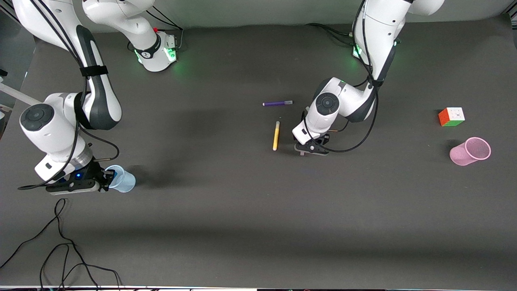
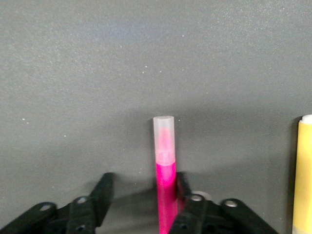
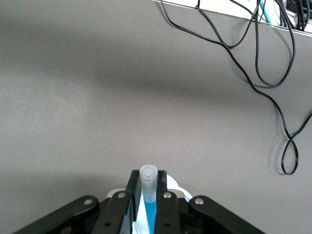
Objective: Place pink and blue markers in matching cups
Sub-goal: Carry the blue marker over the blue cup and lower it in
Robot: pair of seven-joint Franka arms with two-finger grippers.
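Note:
The pale blue cup (image 1: 123, 181) stands near the right arm's end of the table. My right gripper (image 1: 109, 177) is over its rim, shut on the blue marker (image 3: 149, 192), which stands upright with its pale cap up; the cup's rim (image 3: 179, 188) shows just beneath the fingers. My left gripper (image 1: 311, 148) is down at the table beside the yellow pen, open, with the pink marker (image 2: 165, 163) lying between its fingers (image 2: 104, 189) and close against one of them. The hand hides this marker in the front view. The pale pink cup (image 1: 470, 151) stands at the left arm's end.
A yellow pen (image 1: 276, 136) lies next to the left gripper and also shows in the left wrist view (image 2: 303, 175). A purple pen (image 1: 277, 103) lies farther from the front camera. A colour cube (image 1: 451, 117) sits near the pink cup. Black cables (image 1: 60, 242) trail along the table's near edge.

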